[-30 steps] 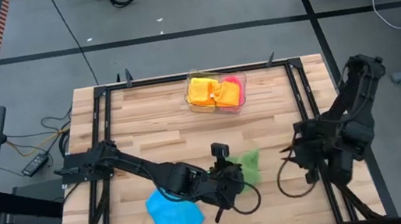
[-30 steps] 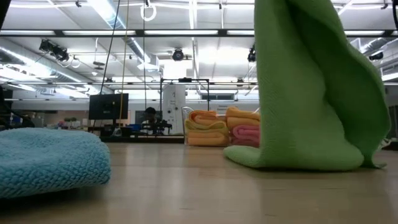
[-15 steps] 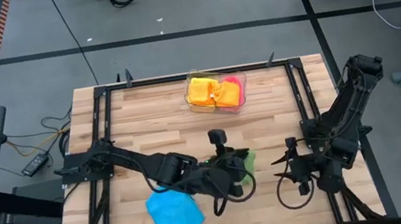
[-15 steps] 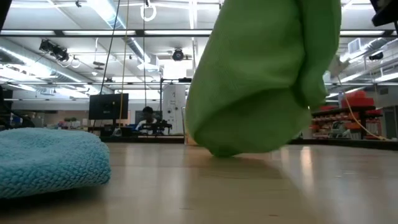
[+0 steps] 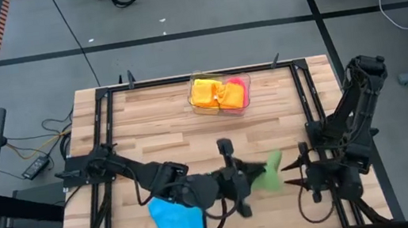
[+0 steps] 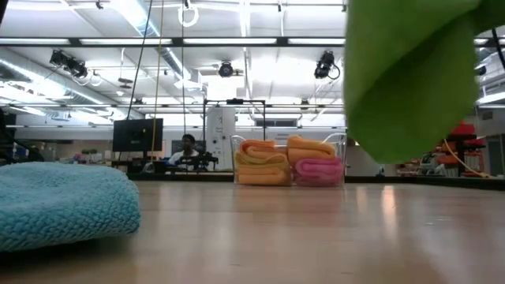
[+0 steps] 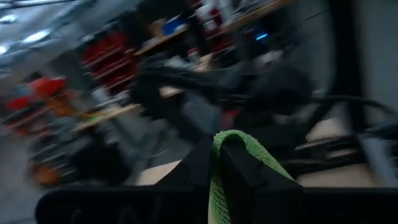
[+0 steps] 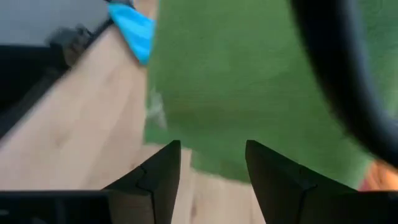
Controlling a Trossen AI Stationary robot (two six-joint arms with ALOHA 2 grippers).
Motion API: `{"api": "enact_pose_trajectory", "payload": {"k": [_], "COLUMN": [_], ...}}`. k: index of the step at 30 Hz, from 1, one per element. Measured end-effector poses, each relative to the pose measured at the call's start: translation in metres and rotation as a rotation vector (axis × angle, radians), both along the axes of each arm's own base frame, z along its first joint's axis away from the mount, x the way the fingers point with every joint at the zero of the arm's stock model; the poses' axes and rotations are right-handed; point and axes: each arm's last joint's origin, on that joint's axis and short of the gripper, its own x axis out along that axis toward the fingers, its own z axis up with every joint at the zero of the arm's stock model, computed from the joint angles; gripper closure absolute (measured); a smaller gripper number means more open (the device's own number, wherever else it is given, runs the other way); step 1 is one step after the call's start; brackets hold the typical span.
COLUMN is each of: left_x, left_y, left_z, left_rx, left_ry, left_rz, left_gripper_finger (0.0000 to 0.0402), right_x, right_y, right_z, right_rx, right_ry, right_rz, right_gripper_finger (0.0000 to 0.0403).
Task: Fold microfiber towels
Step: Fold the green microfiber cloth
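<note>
A green microfiber towel [image 5: 273, 174] hangs in the air near the table's front middle, and the low view shows its lower end [image 6: 410, 118] clear of the wood. My left gripper [image 5: 251, 176] reaches in from the left and is shut on it. My right gripper [image 5: 291, 175] stands open just right of the towel, its fingers [image 8: 155, 171] pointing at the green cloth [image 8: 249, 74] without touching it. A blue towel [image 5: 178, 223] lies crumpled on the table at the front left. My left gripper pinches a bunched upper part of the green towel [image 7: 219, 149] between its two fingers. The fingers come level from the table's left. The towel hangs slack below them, lifted clear of the table.
A clear tray [image 5: 201, 106] with folded orange and pink towels [image 6: 288, 162] stands at the table's far middle. Black frame rails [image 5: 311, 107] run along the table's sides. Bare wood lies between the tray and the grippers.
My left gripper has risen and gone toward the table's right edge with the green towel. The towel's lower end rested on the table a second ago and now hangs clear. My right gripper has come down toward the towel.
</note>
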Motion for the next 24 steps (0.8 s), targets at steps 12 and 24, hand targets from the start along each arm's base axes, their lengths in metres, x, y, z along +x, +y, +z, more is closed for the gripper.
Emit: {"api": "enact_pose_trajectory", "payload": {"k": [12, 24], "left_x": [-0.004, 0.024], "left_y": [-0.022, 0.048], "left_z": [-0.001, -0.076], "left_rx": [-0.205, -0.086], "left_ry": [-0.015, 0.476], "left_rz": [-0.321, 0.118], "left_gripper_finger": [0.0381, 0.0386], "right_x": [-0.011, -0.006], "right_y": [0.017, 0.004], "right_z": [0.056, 0.031], "right_rx": [0.017, -0.016], "right_ry": [-0.047, 0.006], "right_rz": [0.101, 0.012], "right_gripper_finger": [0.0213, 0.0213]}}
